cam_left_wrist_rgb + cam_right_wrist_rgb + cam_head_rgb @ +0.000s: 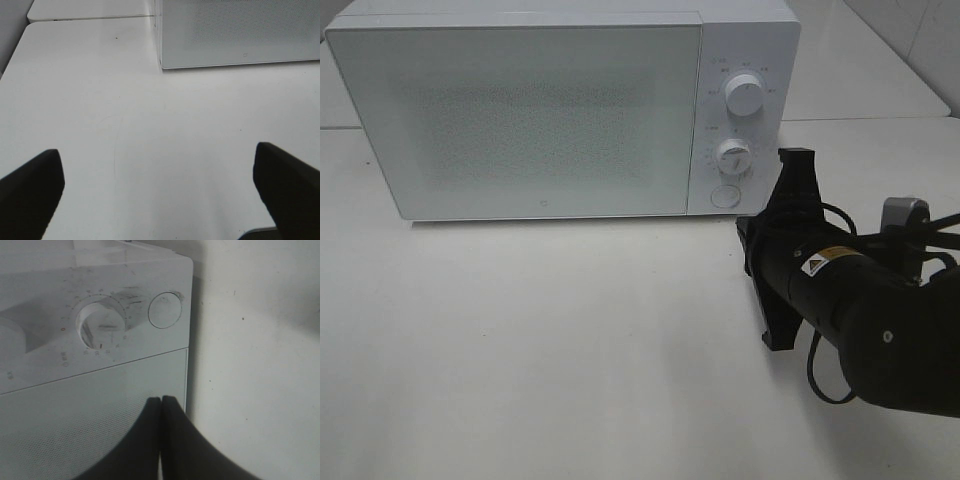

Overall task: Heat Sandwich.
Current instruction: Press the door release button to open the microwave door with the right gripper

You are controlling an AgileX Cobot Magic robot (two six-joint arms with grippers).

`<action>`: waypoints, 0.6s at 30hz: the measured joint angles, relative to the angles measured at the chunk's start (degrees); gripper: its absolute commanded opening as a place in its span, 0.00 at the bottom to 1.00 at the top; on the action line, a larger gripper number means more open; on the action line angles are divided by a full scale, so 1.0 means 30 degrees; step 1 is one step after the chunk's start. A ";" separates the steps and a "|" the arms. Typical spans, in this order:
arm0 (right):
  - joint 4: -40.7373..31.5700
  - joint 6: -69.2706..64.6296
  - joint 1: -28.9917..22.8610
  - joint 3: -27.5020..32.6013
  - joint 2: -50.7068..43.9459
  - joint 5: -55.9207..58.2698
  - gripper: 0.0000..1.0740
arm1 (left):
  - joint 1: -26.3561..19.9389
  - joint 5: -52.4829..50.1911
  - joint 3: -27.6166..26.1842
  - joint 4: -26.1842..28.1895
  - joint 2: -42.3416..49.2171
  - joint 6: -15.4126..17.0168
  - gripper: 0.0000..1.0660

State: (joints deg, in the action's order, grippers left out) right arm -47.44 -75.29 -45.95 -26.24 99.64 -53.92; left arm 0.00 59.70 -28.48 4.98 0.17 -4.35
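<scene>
The sandwich is out of view in every frame. The white microwave (520, 110) stands at the back of the table with its door closed. My right gripper (748, 240) is shut with nothing between its fingers. It sits just in front of the microwave's lower right corner, below the round button (724, 196). In the right wrist view the shut fingertips (161, 407) lie over the door's edge, a short way from the round button (165, 310). My left gripper (160, 195) is open over bare table, its fingers (30, 192) wide apart, and the microwave (235, 35) lies ahead of it.
The microwave's control panel carries an upper knob (745, 97) and a lower knob (733, 155). White tabletop (540, 340) stretches in front of the microwave. A second white table (90, 9) adjoins at the back.
</scene>
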 measured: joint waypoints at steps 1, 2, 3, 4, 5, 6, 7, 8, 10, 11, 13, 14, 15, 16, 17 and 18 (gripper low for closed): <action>0.0000 0.0000 0.0000 0.0000 0.0000 0.0000 0.00 | 0.0000 0.0000 0.0000 0.0000 0.0000 0.0000 0.91; 0.0000 -0.0153 0.0000 0.0000 0.0000 0.0095 0.00 | 0.0000 0.0000 0.0000 0.0000 0.0000 0.0000 0.91; 0.0000 -0.0267 0.0000 0.0000 0.0000 0.0115 0.00 | 0.0000 0.0000 0.0000 0.0000 0.0000 0.0000 0.91; 0.0000 -0.0363 0.0000 -0.0019 0.0000 0.0115 0.00 | 0.0000 0.0000 0.0000 0.0000 0.0000 0.0000 0.91; 0.0000 -0.0382 0.0000 -0.0019 0.0000 0.0115 0.00 | 0.0000 0.0000 0.0000 0.0000 0.0000 0.0000 0.91; 0.0000 -0.0382 0.0000 -0.0019 0.0000 0.0115 0.00 | 0.0000 0.0000 0.0000 0.0000 0.0000 0.0000 0.91; 0.0000 -0.0382 0.0000 -0.0019 0.0000 0.0115 0.00 | 0.0000 0.0000 0.0000 0.0000 0.0000 0.0000 0.91; 0.0000 -0.0382 0.0000 -0.0019 0.0000 0.0115 0.00 | 0.0000 0.0000 0.0000 0.0000 0.0000 0.0000 0.91; 0.0000 -0.0382 0.0057 -0.0019 0.0000 0.0115 0.00 | 0.0000 0.0000 0.0000 0.0000 0.0000 0.0000 0.91; 0.0000 -0.0382 0.0057 -0.0019 0.0000 0.0115 0.00 | 0.0000 0.0000 0.0000 0.0000 0.0000 0.0000 0.91; 0.0115 -0.0382 0.0286 -0.0019 0.0000 0.0267 0.00 | 0.0000 0.0000 0.0000 0.0000 0.0000 0.0000 0.91; 0.0286 -0.0382 0.0688 -0.0019 0.0000 0.0458 0.00 | 0.0000 0.0000 0.0000 0.0000 0.0000 0.0000 0.91; 0.0401 -0.0382 0.0917 -0.0019 0.0000 0.0573 0.00 | 0.0000 0.0000 0.0000 0.0000 0.0000 0.0000 0.91; 0.0401 -0.0382 0.0917 -0.0019 0.0000 0.0573 0.00 | 0.0000 0.0000 0.0000 0.0000 0.0000 0.0000 0.91; 0.0554 -0.0382 0.1146 -0.0019 0.0000 0.0611 0.00 | 0.0000 0.0000 0.0000 0.0000 0.0000 0.0000 0.91; 0.0840 -0.0382 0.1490 -0.0019 0.0000 0.0707 0.00 | 0.0000 0.0000 0.0000 0.0000 0.0000 0.0000 0.91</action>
State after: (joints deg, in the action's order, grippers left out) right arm -44.92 -76.43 -41.48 -26.30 99.64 -51.80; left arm 0.00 59.70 -28.48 4.98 0.17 -4.35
